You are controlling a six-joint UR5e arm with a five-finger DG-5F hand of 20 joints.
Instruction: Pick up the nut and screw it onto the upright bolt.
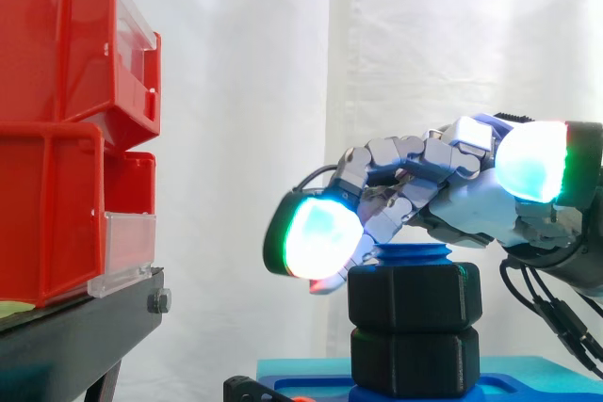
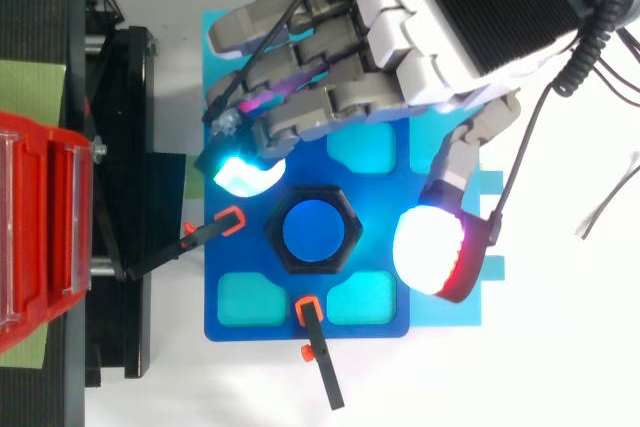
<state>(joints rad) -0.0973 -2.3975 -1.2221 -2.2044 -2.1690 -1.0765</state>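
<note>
Hand (image 2: 470,7): above blue plate (image 2: 240,322), fingers loosely spread, gripping nothing. Black nut (image 2: 274,231): on blue bolt (image 2: 312,230), plate centre.

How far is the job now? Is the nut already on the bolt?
Done, it seems: the black nut sits on the upright blue bolt, whose top shows above it; a second black hex piece lies under it. In hand: nothing; the hand hangs over the nut, pads on either side, not closed on it. Left: perhaps only to withdraw.

Hand (image 1: 464,206), fingers spread, above black nut (image 1: 415,297) on blue bolt (image 1: 413,253), red bins (image 1: 57,138) left
</note>
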